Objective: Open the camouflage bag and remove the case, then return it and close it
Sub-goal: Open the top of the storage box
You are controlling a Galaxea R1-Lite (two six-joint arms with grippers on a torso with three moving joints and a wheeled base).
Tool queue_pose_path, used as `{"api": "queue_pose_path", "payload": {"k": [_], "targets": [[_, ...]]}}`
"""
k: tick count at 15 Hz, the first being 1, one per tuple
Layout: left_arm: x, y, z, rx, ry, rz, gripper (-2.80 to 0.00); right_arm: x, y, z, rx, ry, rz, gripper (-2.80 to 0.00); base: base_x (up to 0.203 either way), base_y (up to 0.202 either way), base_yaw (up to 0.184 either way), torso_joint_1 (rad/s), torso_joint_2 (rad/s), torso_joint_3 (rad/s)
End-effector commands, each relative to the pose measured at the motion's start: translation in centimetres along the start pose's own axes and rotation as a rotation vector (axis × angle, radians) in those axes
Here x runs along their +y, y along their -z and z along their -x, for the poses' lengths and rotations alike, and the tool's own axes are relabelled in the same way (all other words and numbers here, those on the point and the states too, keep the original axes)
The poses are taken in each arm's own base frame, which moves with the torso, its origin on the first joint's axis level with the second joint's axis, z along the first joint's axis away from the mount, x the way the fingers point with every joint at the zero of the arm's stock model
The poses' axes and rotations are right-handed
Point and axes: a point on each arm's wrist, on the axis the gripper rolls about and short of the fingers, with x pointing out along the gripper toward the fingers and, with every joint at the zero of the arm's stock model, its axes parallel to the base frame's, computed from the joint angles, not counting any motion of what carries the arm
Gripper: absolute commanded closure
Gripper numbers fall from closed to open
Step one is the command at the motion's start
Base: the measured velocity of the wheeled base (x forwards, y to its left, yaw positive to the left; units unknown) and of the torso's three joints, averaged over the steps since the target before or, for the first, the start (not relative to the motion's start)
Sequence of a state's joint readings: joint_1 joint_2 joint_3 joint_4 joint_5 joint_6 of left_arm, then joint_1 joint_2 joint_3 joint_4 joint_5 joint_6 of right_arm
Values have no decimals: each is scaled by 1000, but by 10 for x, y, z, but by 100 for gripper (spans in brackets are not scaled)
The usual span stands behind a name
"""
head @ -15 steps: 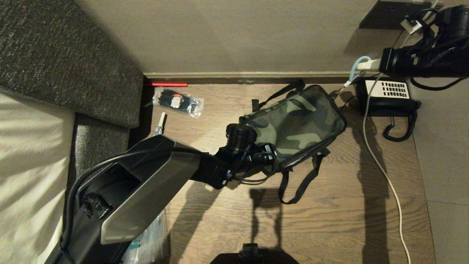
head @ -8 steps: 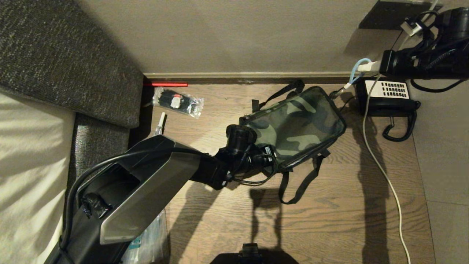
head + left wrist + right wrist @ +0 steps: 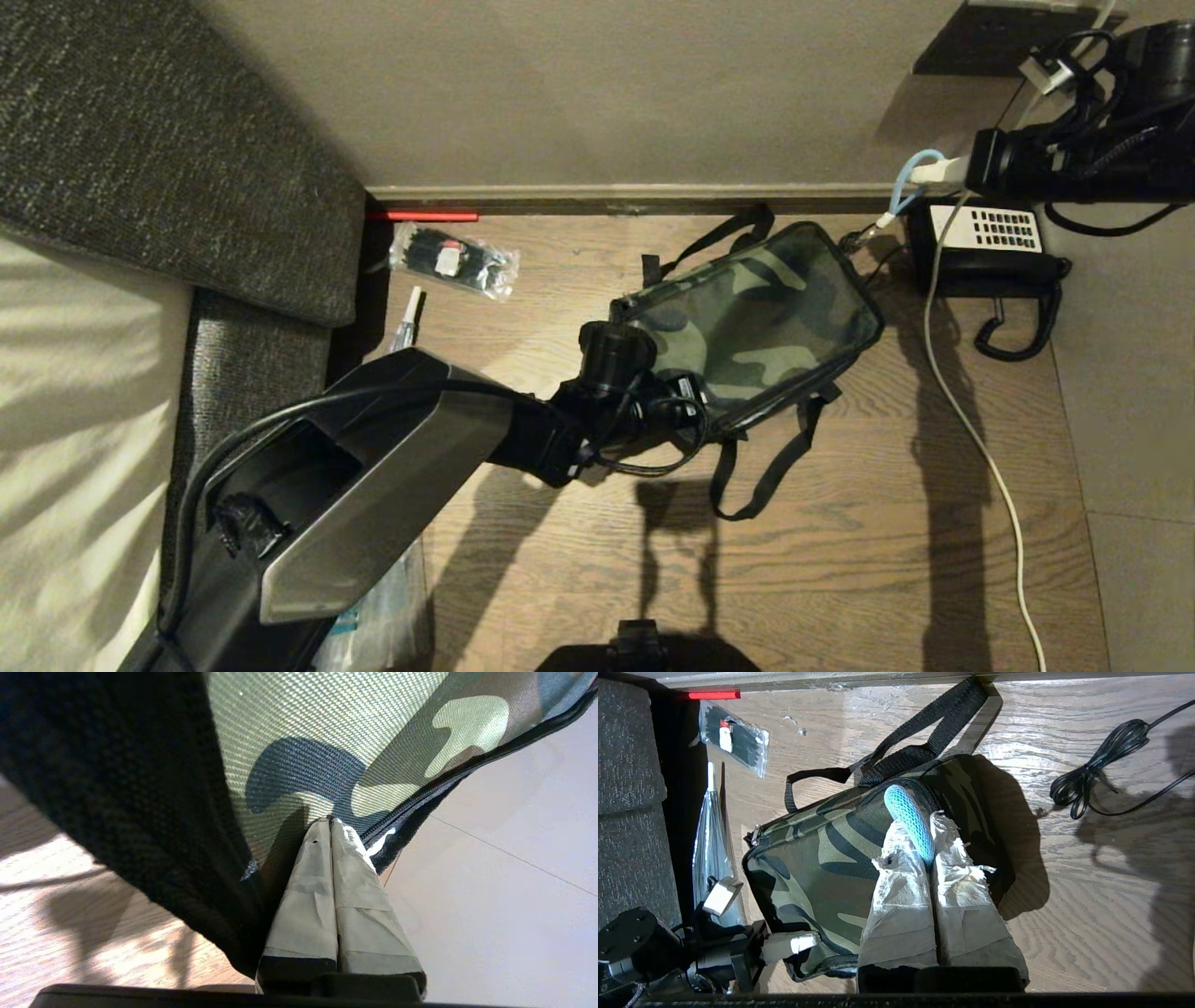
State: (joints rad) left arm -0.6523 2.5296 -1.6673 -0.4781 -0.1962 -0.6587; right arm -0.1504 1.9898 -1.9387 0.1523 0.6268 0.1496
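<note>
With the camouflage bag [image 3: 761, 322] barely shifted on the floor [image 3: 887, 560], the right tool [image 3: 920, 847] stays shut on its light-blue loop [image 3: 909, 821] while the closed left tool [image 3: 331, 826] pins the near corner, so unzipping looks stalled.

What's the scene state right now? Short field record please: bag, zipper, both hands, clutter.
bag: camouflage bag lying on wood floor by the wall, lid down
zipper pull: light-blue loop pinched by right hand
left hand: shut, tips against the bag's near-left edge
case: not visible
clutter: telephone right of bag, plastic packet to its left
</note>
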Motion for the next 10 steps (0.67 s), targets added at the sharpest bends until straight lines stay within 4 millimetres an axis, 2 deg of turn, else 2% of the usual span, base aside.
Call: {"api": "queue_pose_path", "payload": {"k": [1,10], "targets": [[6,4,-4,5,-14,8,0,0,0,0,1,-4,-1,0,0,0,0,0,0,0],[11,5,-6,7,-20,9,0,13,-13,14,-37,-16,19,0,0,0,0,0,0,0]]}}
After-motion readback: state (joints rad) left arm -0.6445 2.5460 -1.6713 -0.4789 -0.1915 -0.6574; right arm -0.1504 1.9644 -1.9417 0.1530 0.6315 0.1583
